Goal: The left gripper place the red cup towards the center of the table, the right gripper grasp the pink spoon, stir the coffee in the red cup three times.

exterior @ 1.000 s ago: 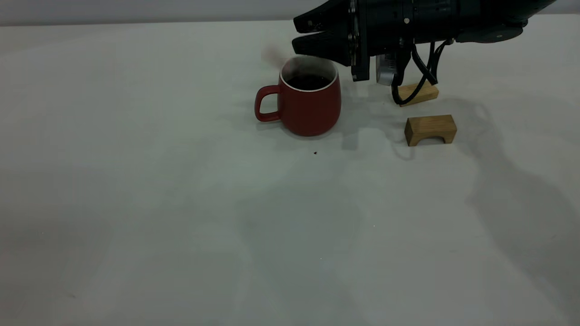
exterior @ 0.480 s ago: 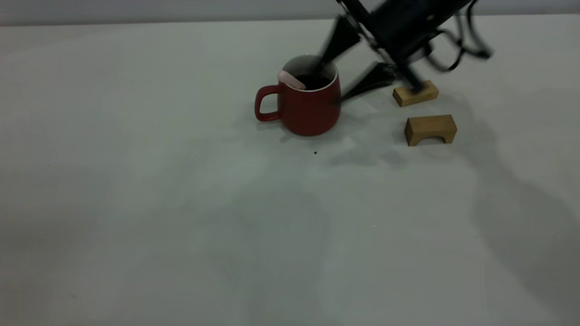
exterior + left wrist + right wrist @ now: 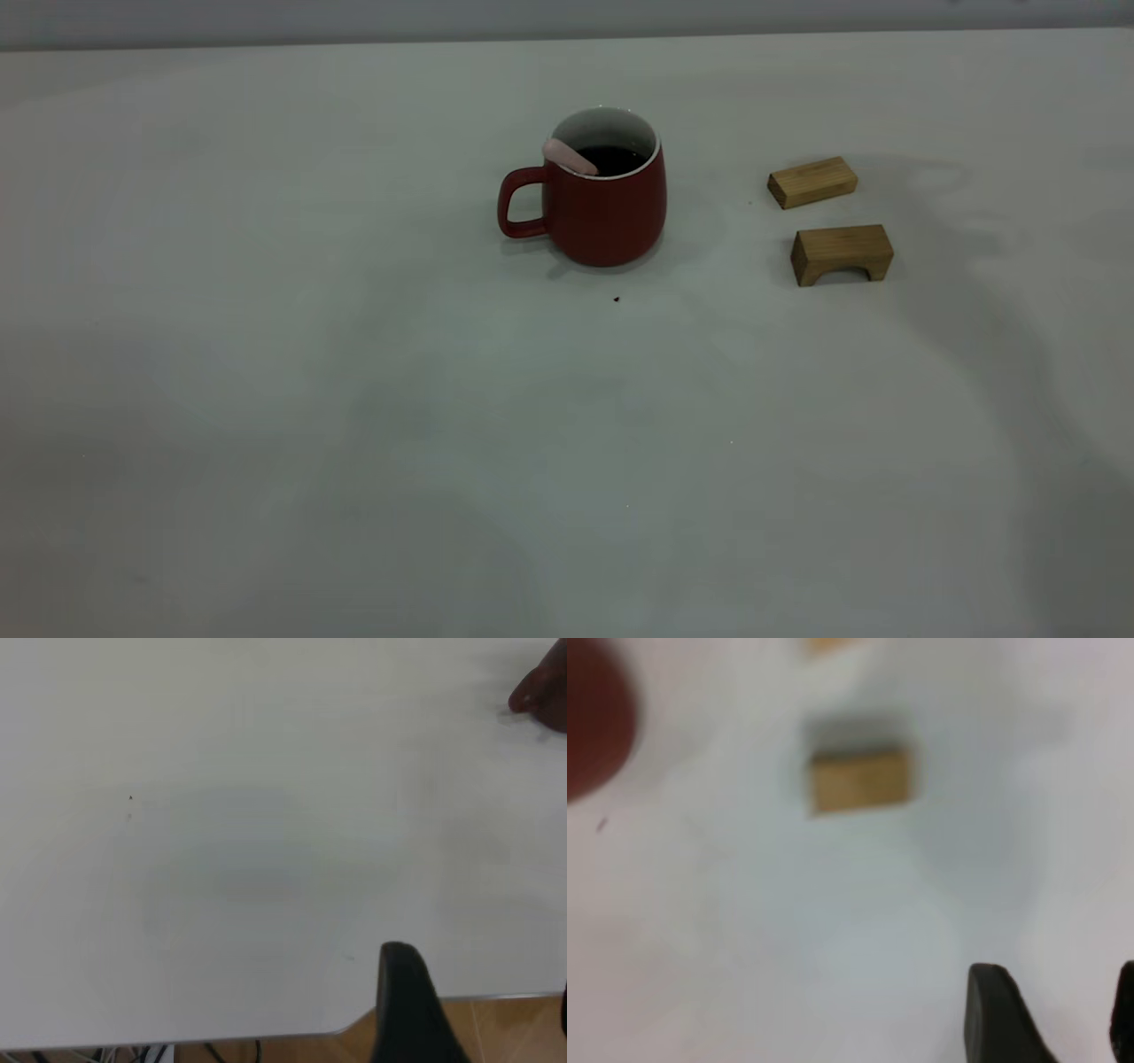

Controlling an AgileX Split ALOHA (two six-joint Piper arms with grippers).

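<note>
Tabletop (image 3: 354, 425): lying bare and pale across the near part of the exterior view.
Dark speck (image 3: 617, 299): sitting just in front of the red cup.
Red cup (image 3: 598, 197): standing upright near the middle of the tabletop, handle pointing toward the left arm's side.
Coffee (image 3: 617, 159): lying dark and flat inside the cup.
Pink spoon (image 3: 570, 157): leaning in the cup, its handle resting on the rim above the cup's handle, nothing gripping it.
Wooden blocks: sitting well to the right of the cup, the arched one (image 3: 842, 252) nearer, the flat one (image 3: 811, 182) behind it.
Left pincer (image 3: 478, 1010): hanging over the tabletop's edge, far from the cup; its fingers are standing open.
Right pincer (image 3: 1052, 1014): hovering above bare tabletop near the arched block, its two fingers standing spread, holding nothing.
</note>
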